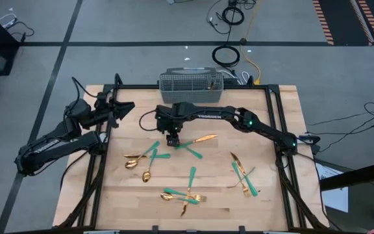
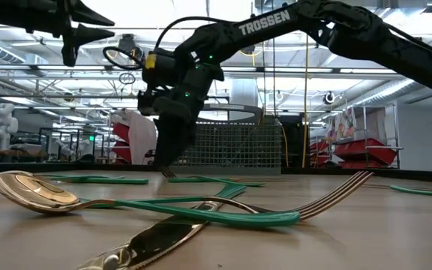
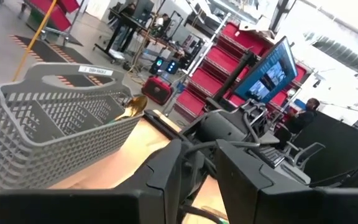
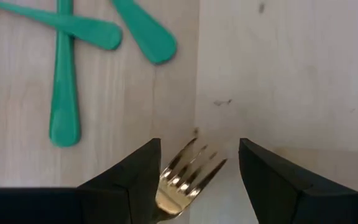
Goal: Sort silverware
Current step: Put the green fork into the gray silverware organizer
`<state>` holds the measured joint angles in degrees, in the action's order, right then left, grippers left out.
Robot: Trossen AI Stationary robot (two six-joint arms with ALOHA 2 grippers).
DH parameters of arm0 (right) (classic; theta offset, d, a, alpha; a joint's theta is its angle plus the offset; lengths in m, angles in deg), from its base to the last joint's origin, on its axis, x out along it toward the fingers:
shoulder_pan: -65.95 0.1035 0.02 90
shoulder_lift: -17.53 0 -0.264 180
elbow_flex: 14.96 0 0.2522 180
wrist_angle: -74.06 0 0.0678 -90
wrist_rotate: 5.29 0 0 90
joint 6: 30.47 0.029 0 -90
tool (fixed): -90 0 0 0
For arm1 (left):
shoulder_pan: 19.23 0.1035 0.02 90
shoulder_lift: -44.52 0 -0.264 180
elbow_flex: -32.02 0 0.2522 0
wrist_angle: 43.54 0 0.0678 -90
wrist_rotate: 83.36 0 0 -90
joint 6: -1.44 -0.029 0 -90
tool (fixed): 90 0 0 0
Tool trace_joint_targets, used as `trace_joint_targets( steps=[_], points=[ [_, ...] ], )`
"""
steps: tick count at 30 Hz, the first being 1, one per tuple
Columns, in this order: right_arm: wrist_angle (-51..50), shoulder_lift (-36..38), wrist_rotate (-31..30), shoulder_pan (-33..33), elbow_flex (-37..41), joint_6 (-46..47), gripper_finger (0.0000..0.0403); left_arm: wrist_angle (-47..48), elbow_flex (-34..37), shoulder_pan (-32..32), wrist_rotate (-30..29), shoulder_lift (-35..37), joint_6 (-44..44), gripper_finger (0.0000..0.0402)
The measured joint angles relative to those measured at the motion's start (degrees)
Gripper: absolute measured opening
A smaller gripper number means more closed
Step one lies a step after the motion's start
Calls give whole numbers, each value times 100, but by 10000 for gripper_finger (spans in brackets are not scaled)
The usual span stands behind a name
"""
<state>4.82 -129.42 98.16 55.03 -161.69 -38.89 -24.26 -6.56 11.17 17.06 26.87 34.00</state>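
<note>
Gold-headed, teal-handled silverware lies flat and scattered over the wooden table (image 1: 265, 117): a cluster at the left (image 1: 141, 159), one near the front (image 1: 184, 194), one at the right (image 1: 244, 175), and a crossed group in the middle (image 1: 190, 151). My right gripper (image 1: 173, 139) points down at the table's middle, open, with a fork's gold head (image 4: 188, 171) between its fingertips (image 4: 199, 162). In the low view its fingertips (image 2: 167, 166) reach the tabletop. My left gripper (image 1: 127, 109) hangs raised and open over the table's left far part. My right gripper comes at the fork's tined head (image 4: 191, 165) from above, one finger on each side. One finger (image 4: 145, 171) lies right against the head's edge; I cannot tell whether it touches. The fork lies flat on the table.
A grey wire-mesh basket (image 1: 190, 83) stands at the far edge, with a gold spoon head (image 3: 132, 107) showing inside it. Black frame rails (image 1: 278, 110) border the table's left, right and far sides. Bare wood lies between the clusters. People sit in the room beyond.
</note>
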Motion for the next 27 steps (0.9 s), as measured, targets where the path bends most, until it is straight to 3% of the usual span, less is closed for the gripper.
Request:
trace_joint_targets(
  steps=[3, 6, 8, 21, 27],
  points=[
    [1, -39, -2, 0, 0, 18, 161, 0, 0, -1, -5, 9, -21, 102],
    [-19, -52, 20, -6, 0, -72, 60, 3, 0, -1, -23, 7, -101, 102],
    [-42, -52, 22, -25, -2, -159, 17, 3, 0, -1, -31, 7, -148, 102],
    [-293, 235, -149, -83, -55, 307, 7, 2, 0, -1, -57, 7, -191, 102],
    [-1348, 467, -195, -193, -60, 720, 76, 3, 0, -1, -124, 7, -199, 102]
  ],
)
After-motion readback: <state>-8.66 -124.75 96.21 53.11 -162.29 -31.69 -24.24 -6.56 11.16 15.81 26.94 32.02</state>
